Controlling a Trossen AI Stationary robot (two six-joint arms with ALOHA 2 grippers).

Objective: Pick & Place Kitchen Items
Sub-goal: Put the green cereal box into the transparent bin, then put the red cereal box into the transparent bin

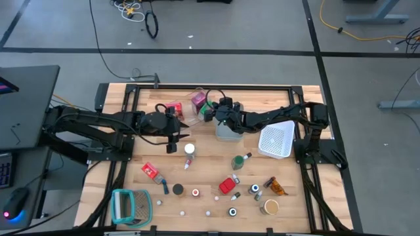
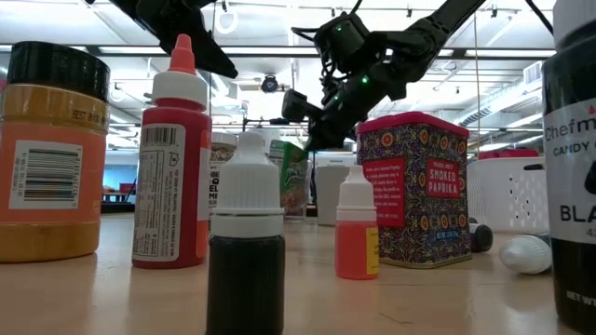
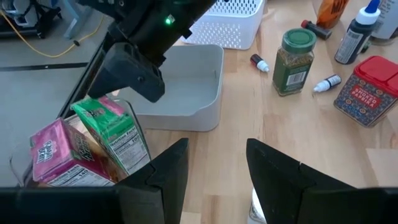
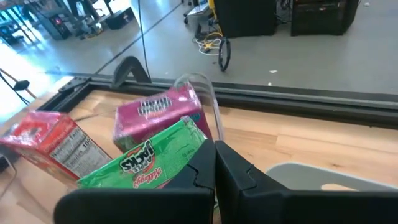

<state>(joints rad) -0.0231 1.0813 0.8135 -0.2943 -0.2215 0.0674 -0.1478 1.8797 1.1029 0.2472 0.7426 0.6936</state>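
Note:
My right gripper (image 1: 211, 113) (image 4: 215, 163) is shut at the clear bin (image 4: 208, 99) near the table's far edge. That bin holds a pink packet (image 4: 158, 112) and a green packet (image 4: 152, 160) (image 3: 112, 130), the green one tilted against the pink one. A red packet (image 4: 46, 146) stands inside the bin. My left gripper (image 1: 174, 143) (image 3: 217, 171) hangs open over bare wood left of the grey bin (image 1: 228, 129), touching nothing. A white-capped bottle (image 1: 189, 150) lies just to its right. My right gripper comes down slanting from the table's right onto the green packet's upper edge (image 4: 198, 134). The outer side of one shut finger (image 4: 200, 163) lies against that edge. Whether a corner is pinched between the fingers cannot be told. The packet leans tilted on the pink packet.
A white ribbed bin (image 1: 276, 139) sits right of the grey bin. Spread over the near half are a green-lidded jar (image 1: 240, 160), a red tin (image 1: 228, 185), a red packet (image 1: 149, 171), a brown jar (image 1: 269, 207) and several small bottles. The teal holder (image 1: 130, 204) is at the near left.

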